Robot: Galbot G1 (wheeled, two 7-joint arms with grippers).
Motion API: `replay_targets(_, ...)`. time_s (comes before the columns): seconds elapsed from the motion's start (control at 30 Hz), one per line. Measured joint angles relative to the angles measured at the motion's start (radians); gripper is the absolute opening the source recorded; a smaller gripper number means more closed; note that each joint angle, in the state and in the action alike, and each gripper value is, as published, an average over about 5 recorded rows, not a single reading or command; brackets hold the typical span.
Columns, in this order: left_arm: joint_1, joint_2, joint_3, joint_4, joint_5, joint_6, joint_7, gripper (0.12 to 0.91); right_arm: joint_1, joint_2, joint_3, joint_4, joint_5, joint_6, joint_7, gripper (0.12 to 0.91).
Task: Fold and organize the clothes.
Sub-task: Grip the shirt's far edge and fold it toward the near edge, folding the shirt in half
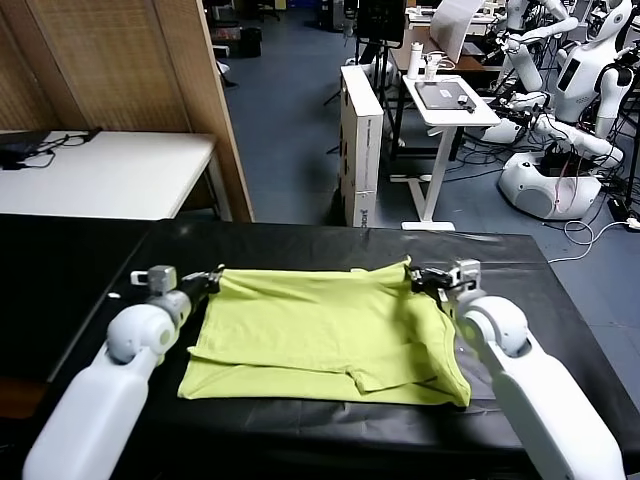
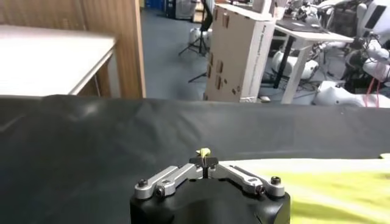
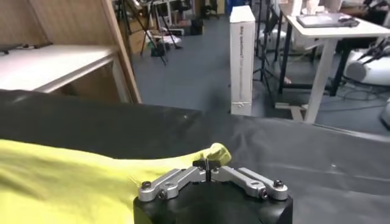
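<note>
Cloth is pinched in both of my grippers. My left gripper is clenched on the far left corner of the T-shirt, and only a small yellow-green tuft shows past its closed tips in the left wrist view. My right gripper is clamped on the far right corner, where a rounded bump of fabric bulges just beyond its tips in the right wrist view. The shirt lies between the two grippers and stretches back from them toward my body, spread over the black surface. It looks already doubled, with an upper layer over a wider lower one, and a loose flap sits behind my right gripper.

I judge I am mid-fold, carrying the far edge. To do this well, both arms should travel together at matching height and pace, so the edge between them stays straight and does not sag or twist. Keeping light tension across that edge should stop the middle from dragging and bunching on the layer beneath. My left grip looks thin, so I would avoid any sharp pull that could slip the corner free. The carried edge should line up squarely with the edge nearest my body before I lower it, and I should let go only once the cloth is resting flat.
</note>
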Motion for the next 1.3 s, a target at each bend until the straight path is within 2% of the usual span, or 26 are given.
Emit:
replay_targets(0.23, 0.149, -0.011, -0.067, -0.15, 0.076, -0.003, 0.002, 0.15, -0.11, -0.049, 0.022, 0.084, 0.003, -0.019, 0.003, 0.141)
replay_targets(0.47, 0.284, -0.009, -0.126, -0.239, 0.112, -0.019, 0.012, 0.15, -0.185, -0.099, 0.025, 0.14, 0.018, -0.019, 0.001, 0.141)
replay_targets(0.83, 0.431, -0.042, -0.164, -0.298, 0.158, -0.031, 0.022, 0.15, -0.253, -0.108, 0.038, 0.178, 0.01, -0.019, 0.002, 0.141)
replay_targets(1.13, 0.471, -0.069, -0.166, -0.301, 0.181, -0.019, 0.016, 0.15, -0.28, -0.109, 0.046, 0.187, 0.007, -0.019, 0.0, 0.143)
replay_targets(1.2, 0.476, -0.075, -0.168, -0.302, 0.185, -0.01, 0.009, 0.151, -0.285, -0.109, 0.053, 0.193, 0.008, -0.019, -0.003, 0.18)
replay_targets(1.3, 0.486, -0.082, -0.173, -0.305, 0.199, -0.003, 0.002, 0.204, -0.291, -0.106, 0.065, 0.204, 0.013, -0.019, -0.015, 0.308)
